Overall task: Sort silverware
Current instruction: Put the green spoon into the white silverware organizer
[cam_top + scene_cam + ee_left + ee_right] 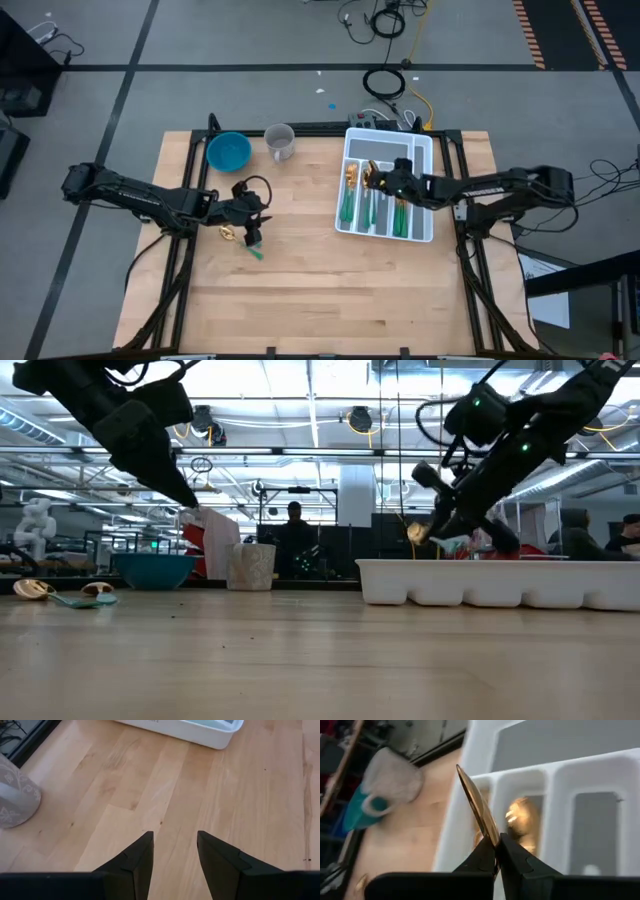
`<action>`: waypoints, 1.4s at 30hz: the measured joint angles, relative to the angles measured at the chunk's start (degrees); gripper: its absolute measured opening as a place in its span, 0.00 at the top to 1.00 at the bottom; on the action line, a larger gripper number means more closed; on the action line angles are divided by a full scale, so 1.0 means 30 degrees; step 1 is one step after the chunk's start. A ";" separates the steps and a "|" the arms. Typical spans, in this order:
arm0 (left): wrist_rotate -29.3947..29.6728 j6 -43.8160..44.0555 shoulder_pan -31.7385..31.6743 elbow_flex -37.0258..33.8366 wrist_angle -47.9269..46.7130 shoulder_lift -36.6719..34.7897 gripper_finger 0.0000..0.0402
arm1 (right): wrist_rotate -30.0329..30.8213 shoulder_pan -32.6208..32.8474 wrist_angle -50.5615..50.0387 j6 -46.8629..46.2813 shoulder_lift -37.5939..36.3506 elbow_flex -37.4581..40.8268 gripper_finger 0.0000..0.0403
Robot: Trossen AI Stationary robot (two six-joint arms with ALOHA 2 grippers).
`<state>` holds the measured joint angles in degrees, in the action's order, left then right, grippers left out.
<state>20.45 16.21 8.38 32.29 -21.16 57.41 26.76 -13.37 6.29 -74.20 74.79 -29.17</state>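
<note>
From above, my right gripper (376,179) hangs over the white tray (424,150), where green-handled silverware (347,205) lies sorted. The low view shows two loose pieces (60,593) beside the blue bowl (155,569). My left gripper (174,851) stands open, empty. My right wrist view shows fingers pinching a gold piece (479,811).

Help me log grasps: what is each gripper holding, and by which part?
The right gripper, above the white tray, pinches a gold utensil at its neck, just below the head. The left gripper is open and holds nothing.
</note>
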 joint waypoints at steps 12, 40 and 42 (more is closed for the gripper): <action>-0.0007 -0.0168 -0.0007 -0.0001 0.0632 0.0007 0.60 | 0.0386 -0.0655 0.4002 -0.0470 0.4173 0.0000 1.00; -0.0146 -0.0187 0.0000 -0.0015 0.0443 0.0002 0.60 | 0.0024 -0.0633 0.3893 0.0379 0.4719 -0.0007 0.90; -0.0146 -0.0182 0.0000 -0.0015 0.0443 0.0007 0.60 | 0.0018 -0.0633 0.3951 0.0581 0.4719 -0.0007 0.89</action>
<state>20.01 15.66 8.38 32.25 -19.84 57.43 26.81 -15.27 18.14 -72.46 88.95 -29.19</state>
